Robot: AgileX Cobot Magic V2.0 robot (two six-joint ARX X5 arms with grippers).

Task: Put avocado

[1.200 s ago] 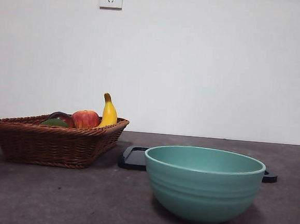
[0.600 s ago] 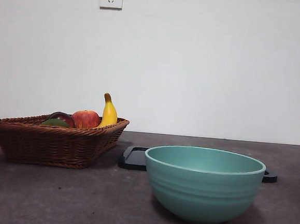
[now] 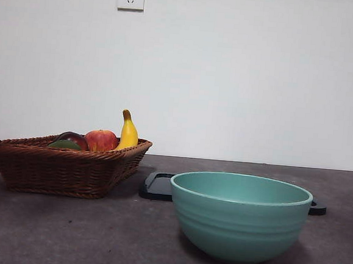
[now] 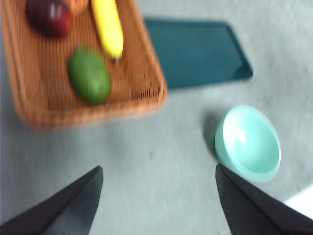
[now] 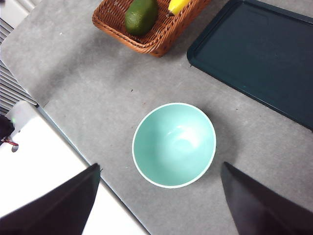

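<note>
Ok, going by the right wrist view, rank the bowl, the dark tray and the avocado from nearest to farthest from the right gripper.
1. The teal bowl, on the bare table right beyond the open jaws of the right gripper.
2. The dark tray, flat on the table past the bowl, off to one side.
3. The avocado, lying in the wicker basket, farthest out.

The brown woven wicker basket (image 3: 63, 169) shows a rough, ribbed weave. In it lie the dull-skinned dark green avocado (image 4: 89, 76), a smooth yellow banana (image 3: 127, 133), a red apple (image 3: 100, 140) with a soft sheen and a dark red-purple round fruit (image 4: 48, 16) (slightly shiny). The pale teal ceramic-looking bowl (image 3: 239, 215) is smooth and softly glossy. The dark flat plastic-looking tray (image 5: 259, 61) looks matt. The grey tabletop (image 3: 95, 235) is matt and faintly speckled.
</note>
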